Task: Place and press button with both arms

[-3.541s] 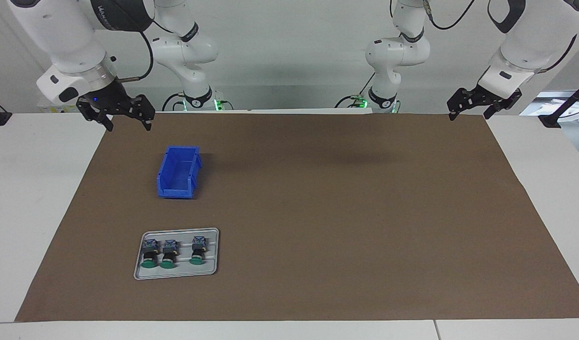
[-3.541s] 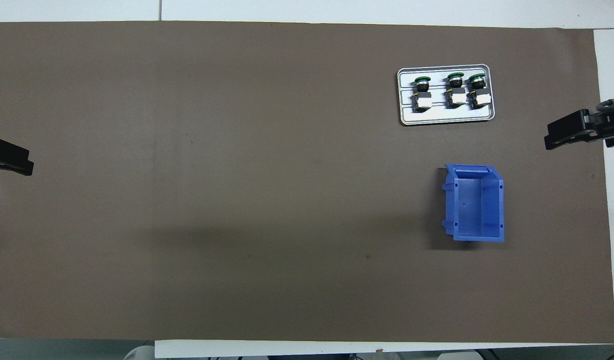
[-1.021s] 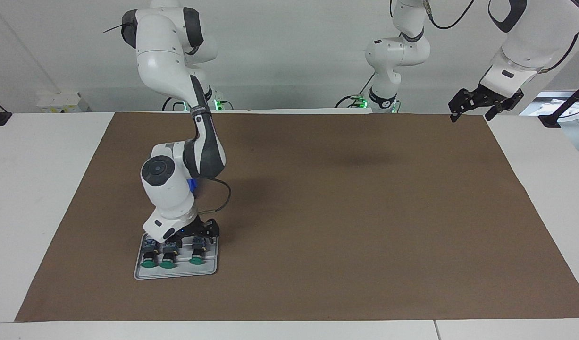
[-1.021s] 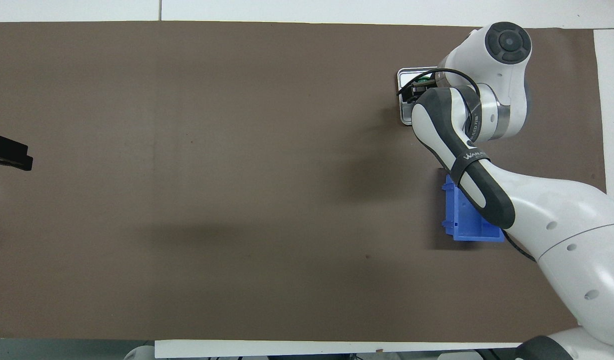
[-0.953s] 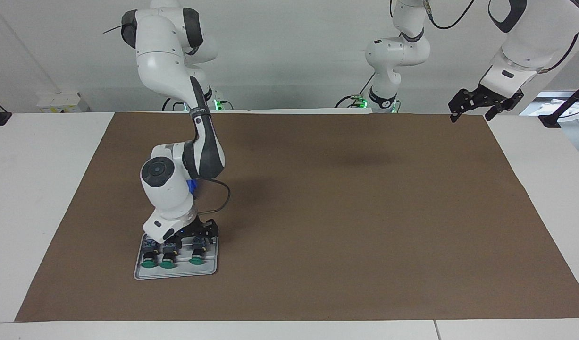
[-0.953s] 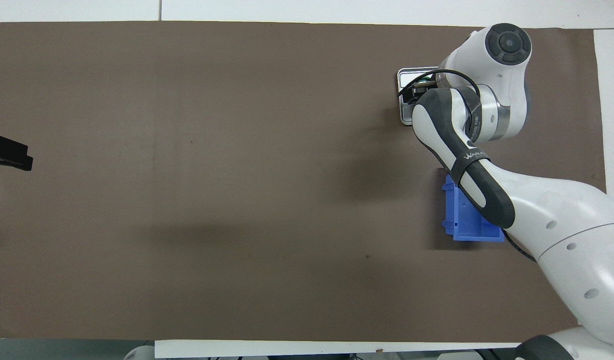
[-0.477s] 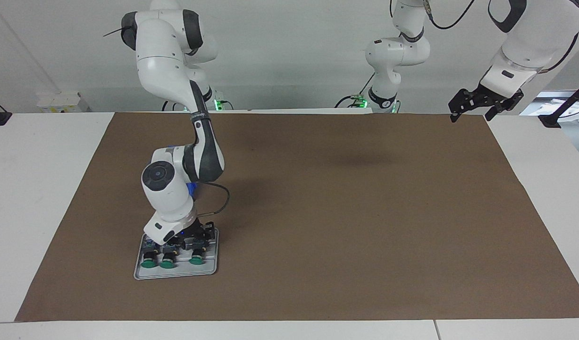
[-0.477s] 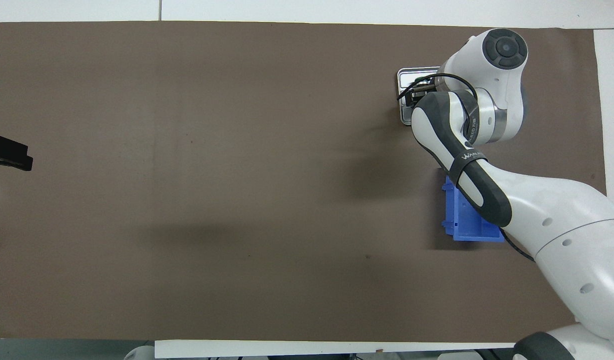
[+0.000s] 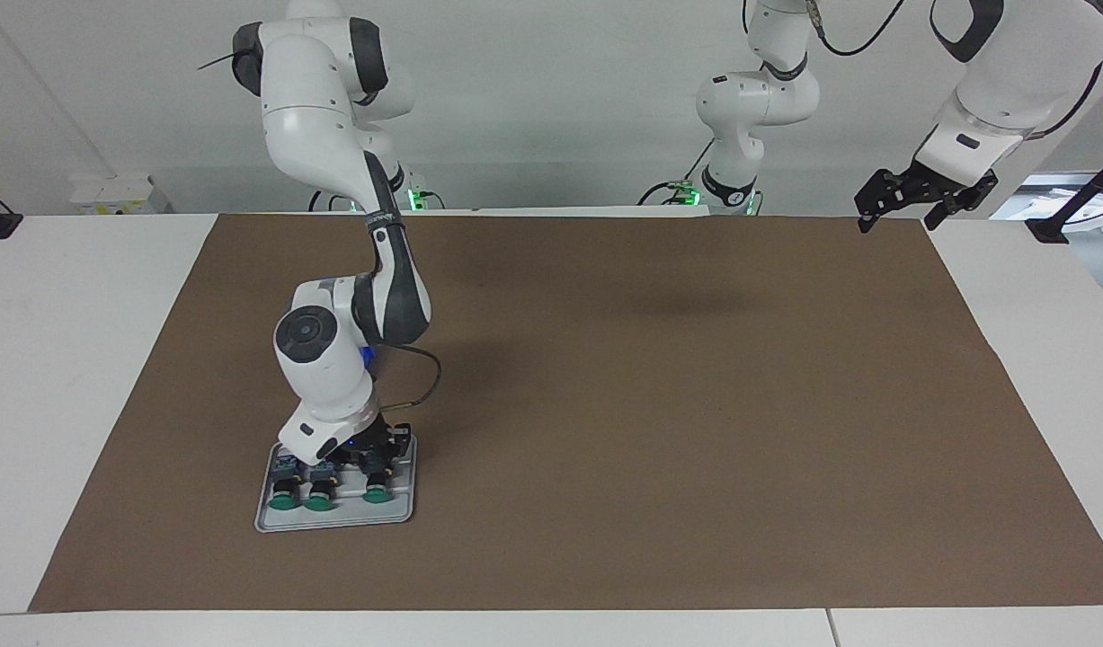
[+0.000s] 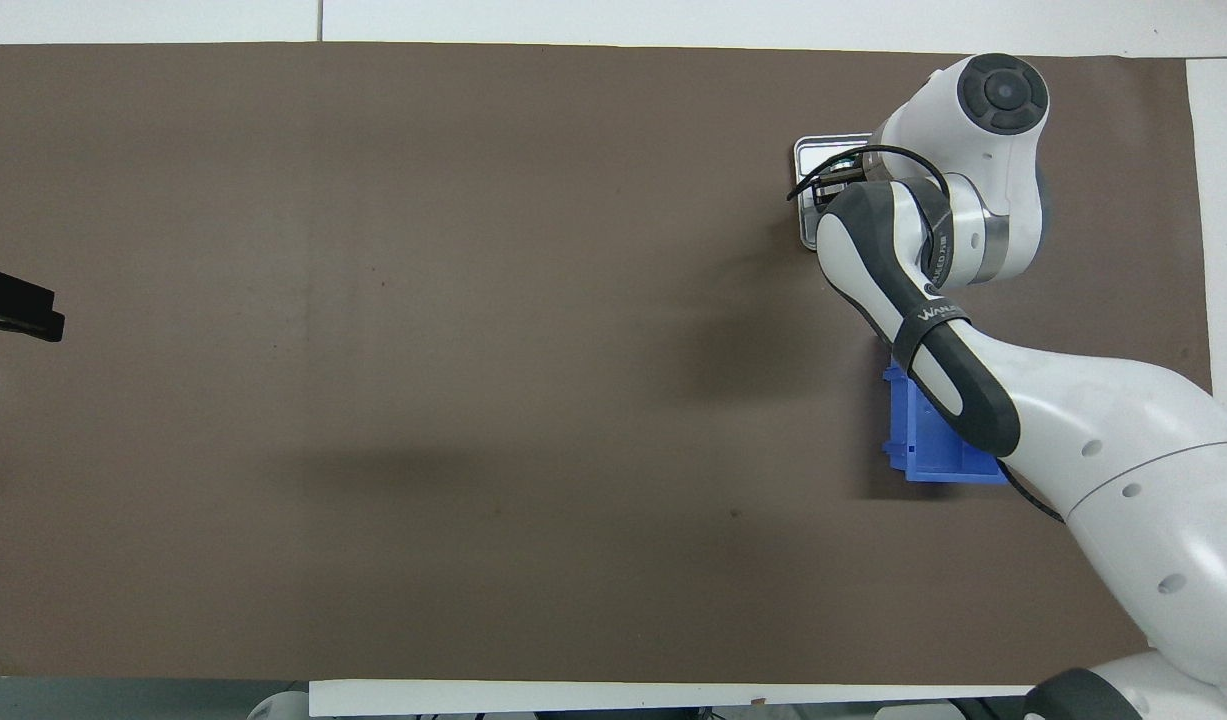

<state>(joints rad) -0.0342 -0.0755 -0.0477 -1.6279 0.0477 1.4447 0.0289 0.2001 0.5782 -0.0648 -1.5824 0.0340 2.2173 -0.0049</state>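
Facing view, lower left of frame: grey tray on the brown mat w/ three green-capped buttons lying in a row, caps toward the bottom edge. The right gripper is down low on the tray, right at the button at the end of the row toward frame centre; its fingers are hidden by the wrist and the button's body, so can't tell if they're wide, narrow or gripping. The other two buttons sit side by side just beside it, untouched. Above the tray in frame, a sliver of the blue bin peeks out from the right arm's forearm; overhead view shows more of it at right centre.

Far upper right of facing view: left gripper hangs in the air over the mat's corner, arm waiting. Its fingers look parted, nothing between them. In the overhead view only its black tip shows at the left edge.
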